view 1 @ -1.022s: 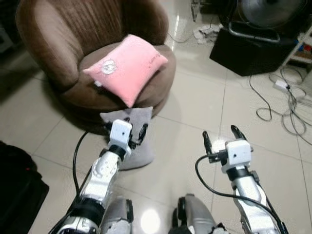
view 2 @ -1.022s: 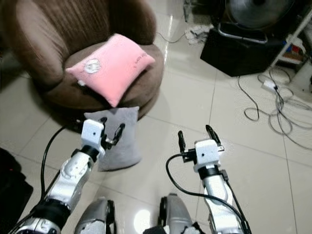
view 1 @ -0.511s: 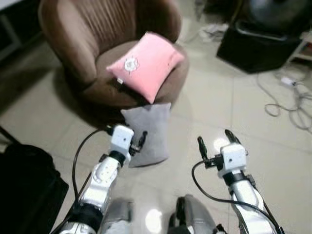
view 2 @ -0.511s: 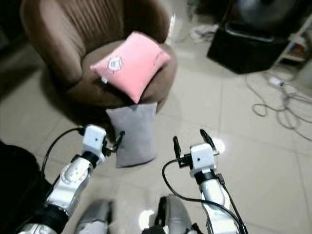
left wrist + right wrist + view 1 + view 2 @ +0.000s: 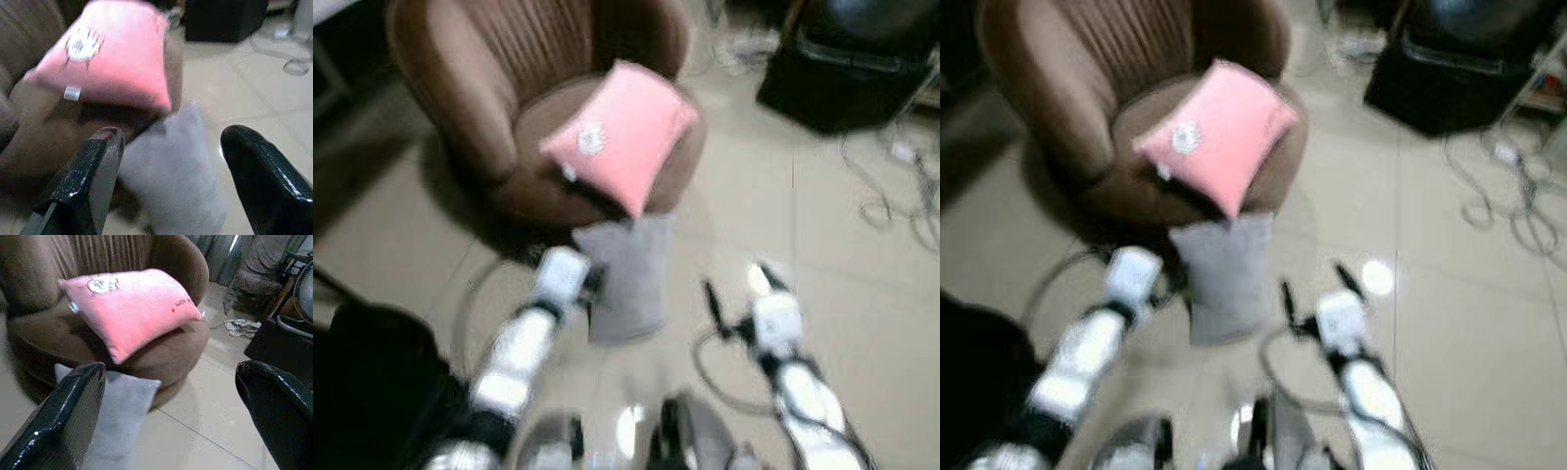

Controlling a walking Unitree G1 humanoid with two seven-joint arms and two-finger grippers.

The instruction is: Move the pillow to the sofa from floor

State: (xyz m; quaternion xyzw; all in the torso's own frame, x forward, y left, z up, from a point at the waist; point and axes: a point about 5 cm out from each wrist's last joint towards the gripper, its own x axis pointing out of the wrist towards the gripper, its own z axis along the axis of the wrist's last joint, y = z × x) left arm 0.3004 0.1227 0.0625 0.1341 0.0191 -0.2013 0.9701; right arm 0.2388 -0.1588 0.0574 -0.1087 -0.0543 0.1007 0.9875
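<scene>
A grey pillow (image 5: 626,279) stands on the tiled floor, leaning against the base of a round brown sofa chair (image 5: 460,88). A pink pillow (image 5: 622,132) lies on its seat, overhanging the front edge. My left gripper (image 5: 589,292) is open right beside the grey pillow's left edge; in the left wrist view the grey pillow (image 5: 176,191) sits between and beyond its two fingers (image 5: 93,176). My right gripper (image 5: 736,286) is open over bare floor to the pillow's right. The right wrist view has the grey pillow (image 5: 117,406) below the pink pillow (image 5: 132,308).
A black box (image 5: 842,83) stands on the floor at the far right, with loose cables (image 5: 911,186) in front of it. A black bag (image 5: 362,382) lies at the near left. Bare tiles stretch between the sofa and the cables.
The whole picture has shifted and blurred, so the camera is moving. Both grippers stay open, and the grey pillow still leans against the sofa's base.
</scene>
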